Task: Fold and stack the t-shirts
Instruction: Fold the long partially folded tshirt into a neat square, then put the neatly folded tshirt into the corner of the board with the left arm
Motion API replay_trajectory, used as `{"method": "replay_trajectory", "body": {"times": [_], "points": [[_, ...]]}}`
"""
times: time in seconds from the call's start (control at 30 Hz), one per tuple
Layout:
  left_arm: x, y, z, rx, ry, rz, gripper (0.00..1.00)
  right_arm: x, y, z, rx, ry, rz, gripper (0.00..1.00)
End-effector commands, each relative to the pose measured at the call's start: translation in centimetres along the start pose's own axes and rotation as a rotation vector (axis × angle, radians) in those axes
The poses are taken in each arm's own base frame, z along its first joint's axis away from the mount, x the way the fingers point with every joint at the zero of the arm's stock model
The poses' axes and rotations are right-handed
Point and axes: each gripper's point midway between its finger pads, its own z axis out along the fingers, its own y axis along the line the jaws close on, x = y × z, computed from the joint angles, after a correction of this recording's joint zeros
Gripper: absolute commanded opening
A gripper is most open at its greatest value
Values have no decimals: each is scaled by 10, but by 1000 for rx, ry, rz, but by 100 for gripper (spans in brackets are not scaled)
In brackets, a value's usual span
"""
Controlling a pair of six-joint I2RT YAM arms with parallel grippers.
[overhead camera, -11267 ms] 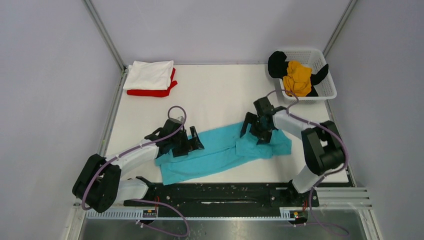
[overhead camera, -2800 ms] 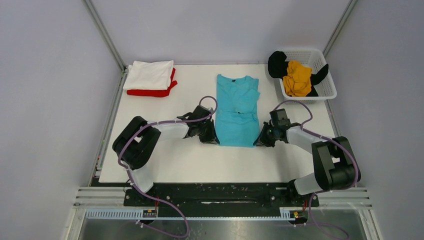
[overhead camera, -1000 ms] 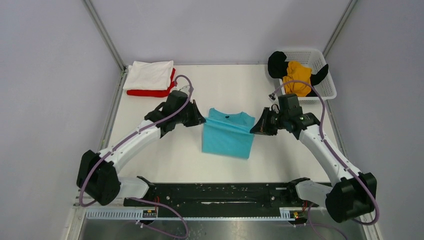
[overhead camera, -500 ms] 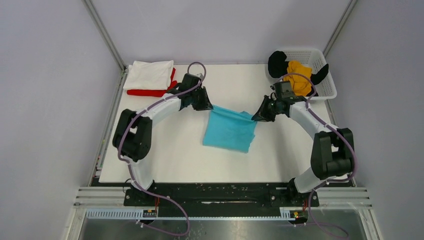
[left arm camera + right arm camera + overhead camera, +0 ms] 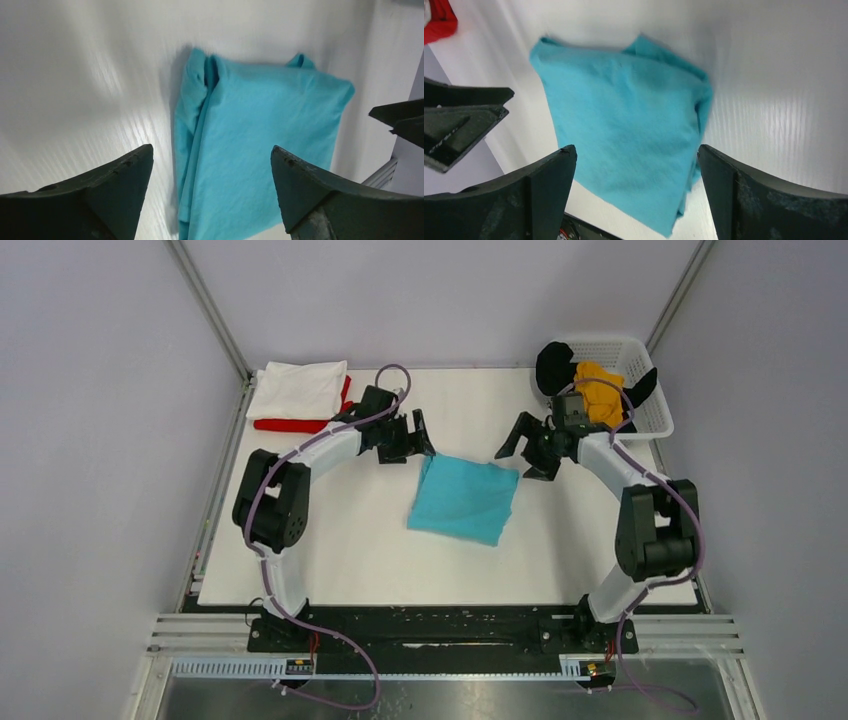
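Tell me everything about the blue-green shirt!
The turquoise shirt is plain, soft-looking cloth, folded into a small, slightly tilted rectangle. It lies flat near the middle of the white table. Layered folds show along one side. Nothing grips it: the left gripper and right gripper hang open by its far corners.

open tabletop (image 5: 330, 550) all around folded turquoise t-shirt (image 5: 462, 500), shirt stack (image 5: 298, 390) far left, basket (image 5: 660, 420) far right
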Motion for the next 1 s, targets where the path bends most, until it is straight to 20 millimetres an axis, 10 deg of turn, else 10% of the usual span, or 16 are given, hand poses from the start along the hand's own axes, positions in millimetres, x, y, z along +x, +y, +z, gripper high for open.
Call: {"method": "replay_trajectory", "body": {"times": [0.0,0.43,0.6,0.73,0.97], "points": [[27,-6,-7,84,56,67,87,25,-9,-22,-14,-23,-25,100],[89,18,44,-167,225,177,70,77,-52,-64,48,-121,-55,99],[112,17,61,-263,271,206,40,75,-54,-81,57,-194,-99,100],[98,20,56,-406,202,258,0,76,-60,-88,83,-220,-115,100],[8,40,6,-710,-63,387,0,71,-69,-97,125,-278,-140,99]]}}
